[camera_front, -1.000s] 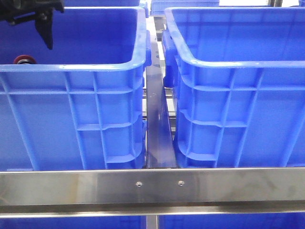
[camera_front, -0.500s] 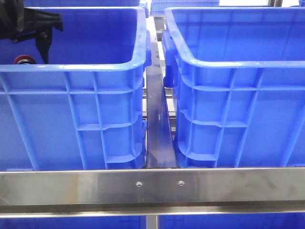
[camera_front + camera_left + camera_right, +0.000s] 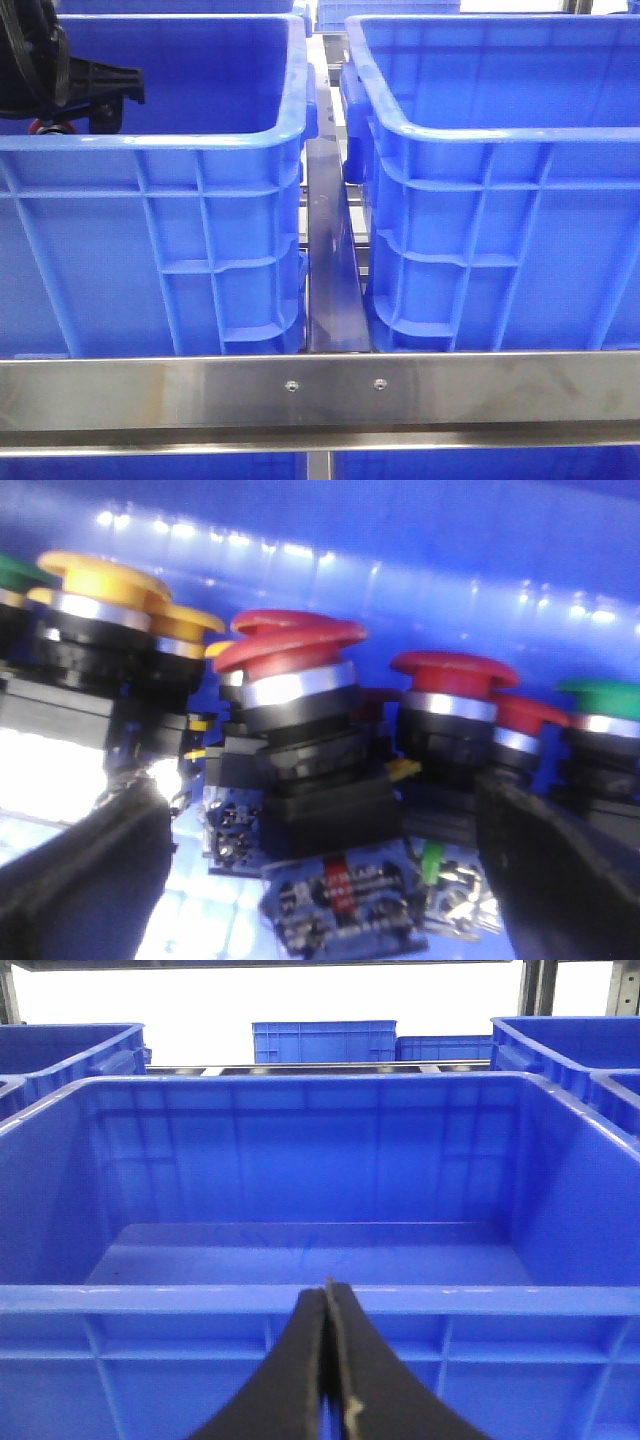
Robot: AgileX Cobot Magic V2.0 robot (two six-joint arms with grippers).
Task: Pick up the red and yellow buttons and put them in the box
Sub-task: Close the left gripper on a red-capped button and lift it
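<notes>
Fig. legend. Left end effector (image 3: 320, 880) is down inside the left blue crate (image 3: 150, 150), released, with its two dark fingers (image 3: 80, 880) spread wide to either side of a red button (image 3: 290, 655). That button stands upright: red mushroom cap on top, bright metal collar below, black body under that, then a blue contact block w/ small terminals at the base. Around it is a dense cluster: yellow buttons (image 3: 100, 580) on one side, more red ones (image 3: 455, 670) and green buttons (image 3: 605, 695) on the other, all close together, some touching. Front view shows only a sliver of one red cap (image 3: 45, 126) above the crate's near wall, beside the black arm.

Handling (judged): rigid plastic and metal, light, not fragile in a normal grip. The cap is domed and glossy, so prob. slippery; the squared black body below the collar offers flatter, surer faces. Best hold is approx. across that body, fingers clear of the neighbours and of the terminals at the base. Crowding is the main risk: a finger may nudge or drag an adjacent unit.

Right end effector (image 3: 328, 1360) is clenched on nothing, tips together, poised outside the near wall of the right blue crate (image 3: 320, 1300), which shows a bare floor and is presumably the box.
</notes>
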